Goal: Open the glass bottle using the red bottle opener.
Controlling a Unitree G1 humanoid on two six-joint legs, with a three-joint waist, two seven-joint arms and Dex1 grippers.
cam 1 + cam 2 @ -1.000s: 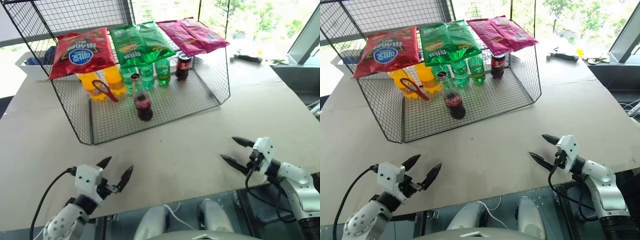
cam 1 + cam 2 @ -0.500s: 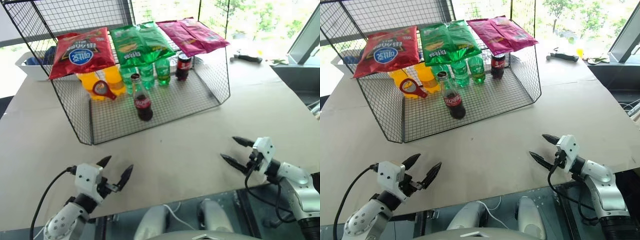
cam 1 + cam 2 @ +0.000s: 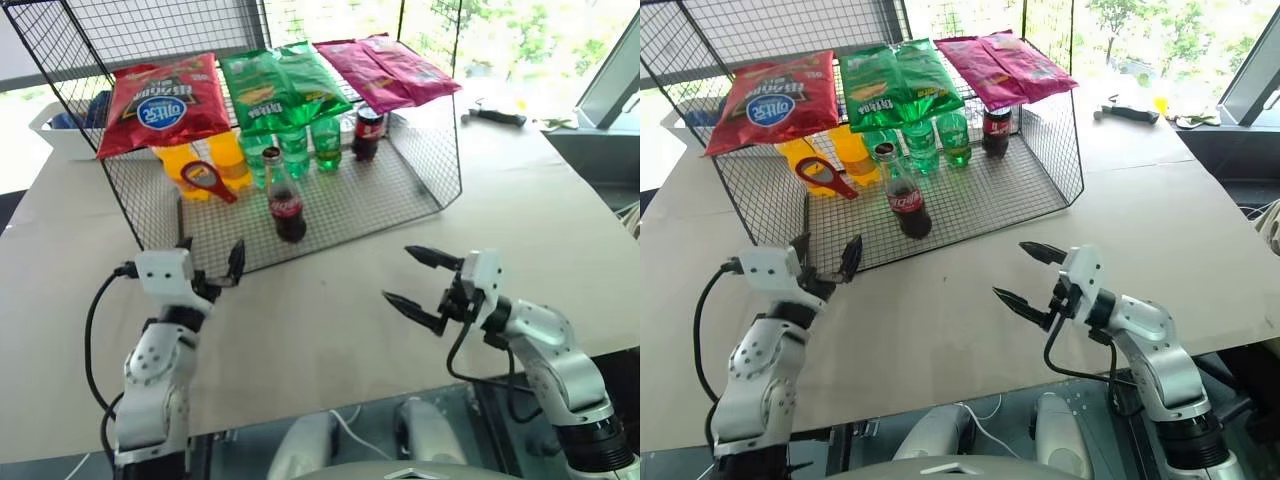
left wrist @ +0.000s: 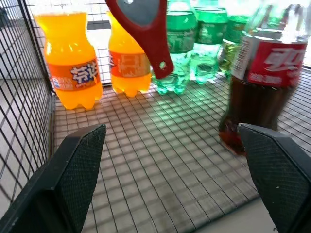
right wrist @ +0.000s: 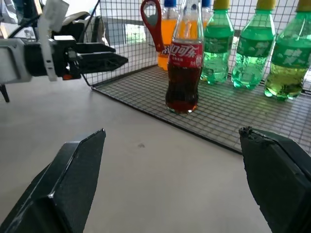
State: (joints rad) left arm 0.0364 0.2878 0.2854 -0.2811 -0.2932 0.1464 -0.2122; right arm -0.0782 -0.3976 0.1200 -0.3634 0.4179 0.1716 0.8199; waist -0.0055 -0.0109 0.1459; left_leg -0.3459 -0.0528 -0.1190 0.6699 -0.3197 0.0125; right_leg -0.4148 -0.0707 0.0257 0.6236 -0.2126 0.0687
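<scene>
The glass bottle (image 3: 286, 203) of dark cola stands upright on the wire floor near the front of the wire rack (image 3: 420, 190). The red bottle opener (image 3: 208, 180) hangs inside the rack, left of the bottle and in front of the orange bottles. My left gripper (image 3: 212, 262) is open just outside the rack's front edge, aimed in between opener (image 4: 143, 34) and bottle (image 4: 265, 82). My right gripper (image 3: 397, 273) is open over the table, right of and nearer than the bottle (image 5: 183, 68), pointing left toward it. Nothing is held.
Chip bags (image 3: 160, 100) lie on the rack's top. Orange bottles (image 3: 180, 165), green bottles (image 3: 295, 145) and a black-capped cola bottle (image 3: 367, 132) stand at its back. A white tray (image 3: 55, 130) sits back left, a tool (image 3: 495, 116) back right.
Both arms have risen. The left gripper moved forward to the rack's front edge; the right gripper swung left toward the table's middle. The hanging opener has turned on its hook.
</scene>
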